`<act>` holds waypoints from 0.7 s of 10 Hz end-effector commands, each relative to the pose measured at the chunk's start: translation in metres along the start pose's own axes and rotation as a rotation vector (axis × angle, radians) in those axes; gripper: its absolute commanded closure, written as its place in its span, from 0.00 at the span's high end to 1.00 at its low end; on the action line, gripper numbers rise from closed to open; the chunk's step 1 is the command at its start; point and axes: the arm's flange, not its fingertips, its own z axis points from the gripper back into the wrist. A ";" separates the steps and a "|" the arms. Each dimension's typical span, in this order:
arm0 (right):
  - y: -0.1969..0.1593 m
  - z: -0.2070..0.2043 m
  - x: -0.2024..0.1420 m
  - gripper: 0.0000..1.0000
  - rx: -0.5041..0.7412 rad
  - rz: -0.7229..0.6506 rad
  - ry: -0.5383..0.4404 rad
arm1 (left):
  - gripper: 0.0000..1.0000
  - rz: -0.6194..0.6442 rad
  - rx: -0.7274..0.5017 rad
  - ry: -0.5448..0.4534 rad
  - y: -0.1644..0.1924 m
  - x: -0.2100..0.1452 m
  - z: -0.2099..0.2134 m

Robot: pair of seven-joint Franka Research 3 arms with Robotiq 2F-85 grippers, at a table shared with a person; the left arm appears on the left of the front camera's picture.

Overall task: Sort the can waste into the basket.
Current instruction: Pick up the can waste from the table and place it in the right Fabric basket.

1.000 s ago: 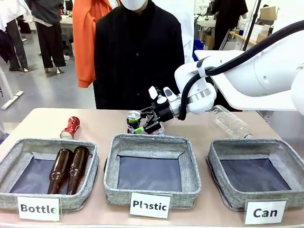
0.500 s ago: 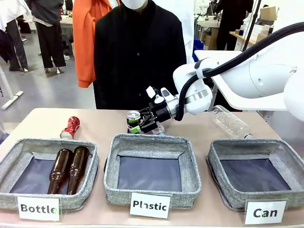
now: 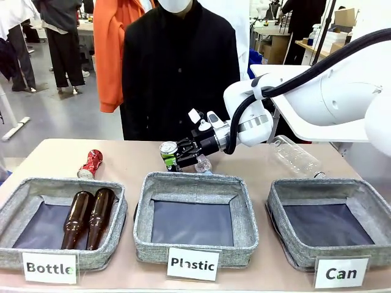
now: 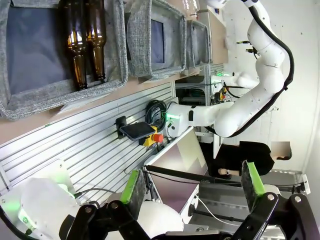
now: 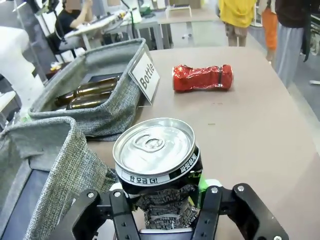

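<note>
dark can [image 3: 168,150] tilted, pinched around its middle by right gripper [image 3: 174,161], beyond Plastic basket [image 3: 189,181], crushed red can [image 3: 90,163] well apart, left gripper [image 4: 192,182] spread wide

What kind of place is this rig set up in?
Likely a robotics lab or test hall, not a real recycling site: the Bottle basket, Plastic basket and Can basket carry printed cards, a slotted aluminium panel holds a red stop button, and a workbench with boxes stands behind.

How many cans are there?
2. One dark can is gripped in the right tool behind the middle basket. One crushed red can lies on the table behind the Bottle basket.
</note>
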 end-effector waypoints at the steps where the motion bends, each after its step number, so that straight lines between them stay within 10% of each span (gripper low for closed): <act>1: 0.006 0.007 0.020 0.00 -0.010 0.024 -0.032 | 1.00 0.012 -0.006 0.006 -0.001 -0.004 0.000; 4: 0.064 0.044 0.090 0.00 0.079 0.157 -0.092 | 1.00 0.012 -0.006 0.006 -0.001 -0.004 0.000; 7: 0.165 0.110 0.140 0.00 0.149 0.047 0.107 | 1.00 0.012 -0.006 0.006 -0.001 -0.004 0.000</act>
